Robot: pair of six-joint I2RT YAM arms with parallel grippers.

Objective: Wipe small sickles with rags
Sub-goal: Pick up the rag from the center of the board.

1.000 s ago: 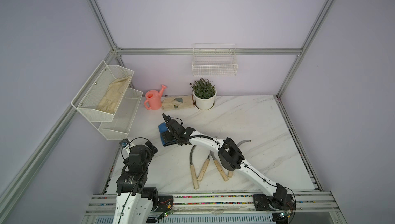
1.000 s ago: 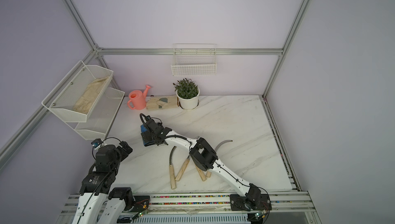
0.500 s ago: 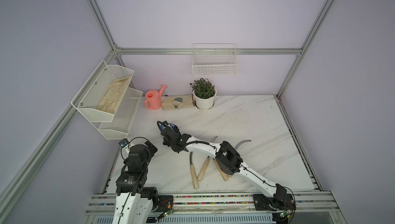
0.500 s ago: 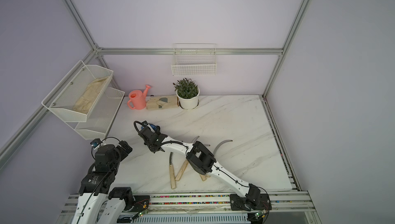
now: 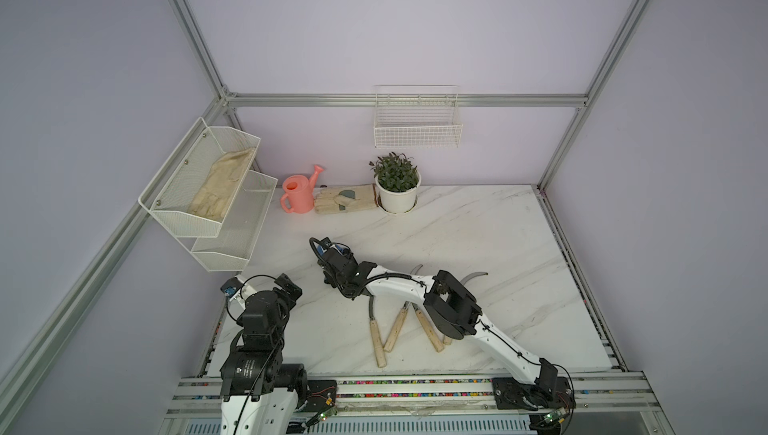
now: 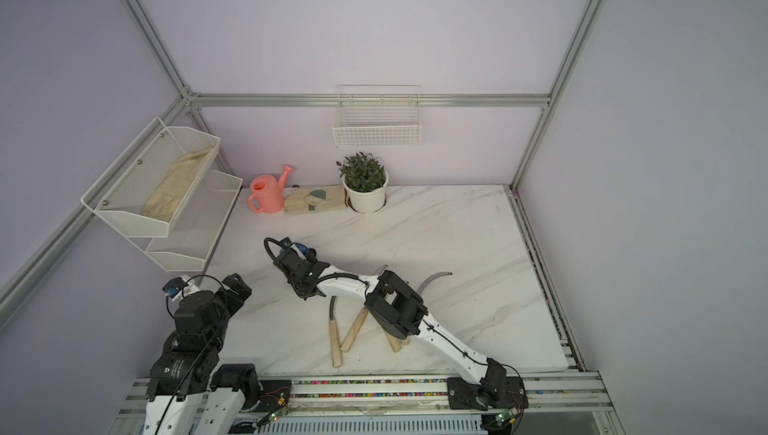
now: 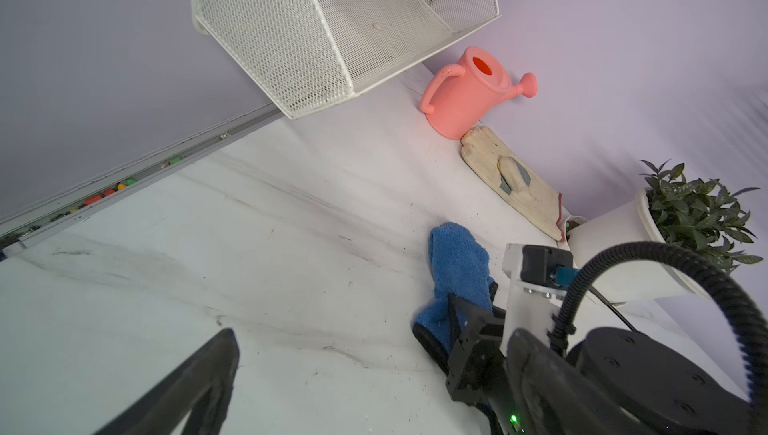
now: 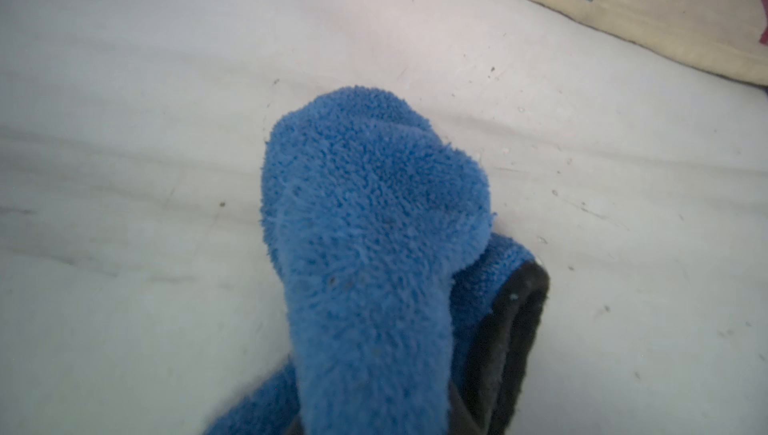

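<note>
The right claw (image 7: pixel 473 300) is clenched on the rag (image 8: pixel 374 225). It pinches the blue fluffy cloth near its black-trimmed opening, so the long soft end sticks out ahead of the fingertips, where it can serve as the wiping face. In the left wrist view the rag (image 7: pixel 457 262) juts forward from between the dark fingers (image 7: pixel 455 312) over the white marbled surface (image 7: pixel 249 246). Whether its lower fold touches the surface there cannot be told. In both top views only a scrap of blue shows at the claw's tip (image 5: pixel 343 251), because the wrist hides the rest. The small sickles (image 5: pixel 394 329) lie behind this claw, back along and partly under its own forearm. Their pale handles fan out side by side and the curved blades (image 5: pixel 473 276) point away, so none is touched yet. The likely reason for gripping the cloth first is that a blade can only be wiped once the rag is carried back to it. Ahead of the claw, past the rag's tip, rest a beige glove (image 5: pixel 345 200), a pink watering can (image 5: pixel 297 196) and a potted plant (image 5: pixel 397 188), all well apart from the work. The left claw (image 5: pixel 291 285) hangs released and empty to the side of the right one, near nothing. It is probably kept free to steady a handle during wiping.
</note>
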